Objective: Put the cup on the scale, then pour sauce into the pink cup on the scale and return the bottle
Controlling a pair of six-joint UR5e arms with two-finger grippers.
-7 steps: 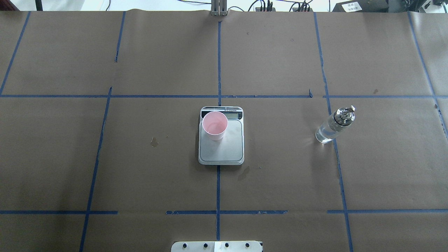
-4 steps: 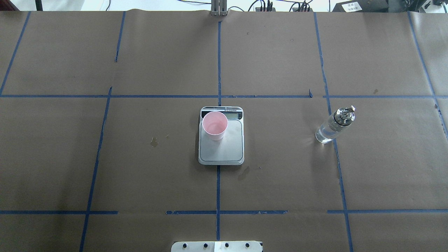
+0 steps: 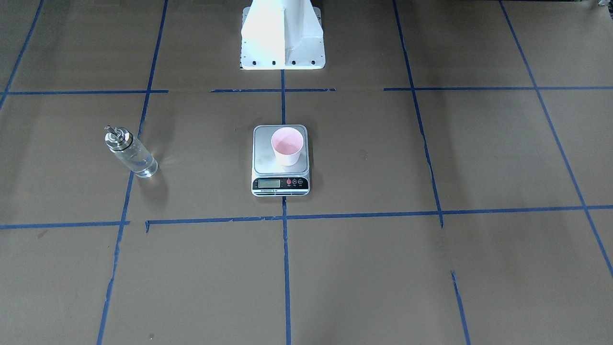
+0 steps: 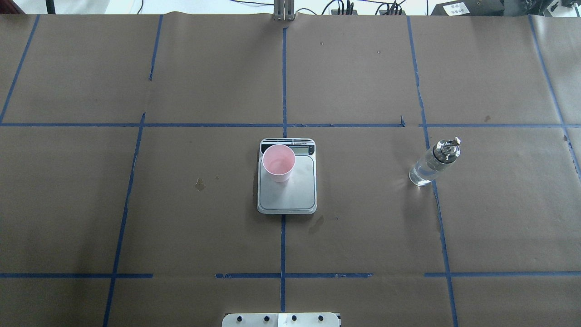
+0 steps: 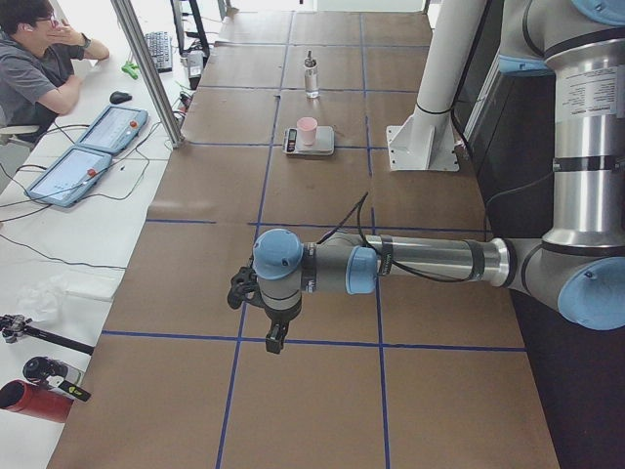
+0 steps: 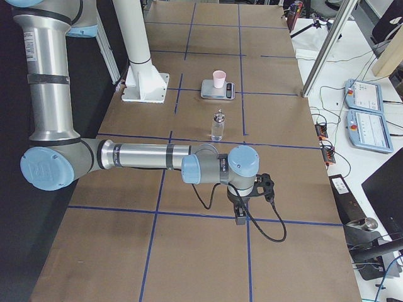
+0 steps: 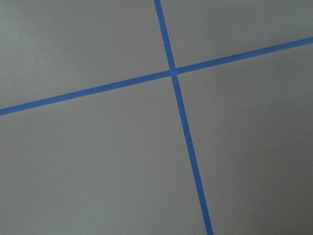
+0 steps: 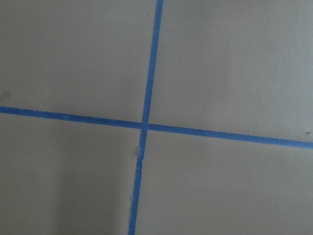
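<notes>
Overhead exterior has the cup [image 4: 278, 162] sitting upright on the scale [image 4: 297, 193], toward the left side of the platform, so step one looks done to me. The bottle [image 4: 431, 164] stands on the table [image 4: 181, 204] well off to the robot's right with nothing holding it; I can't make out any sauce in the cup, so can't say if it's been poured. The left gripper [image 5: 276, 337] and right gripper [image 6: 240, 214] hang over bare paper at opposite table ends, nothing in them, and I can't tell how open they are. Loads of free room around bottle and scale, though the cup sits close to the platform's edge
</notes>
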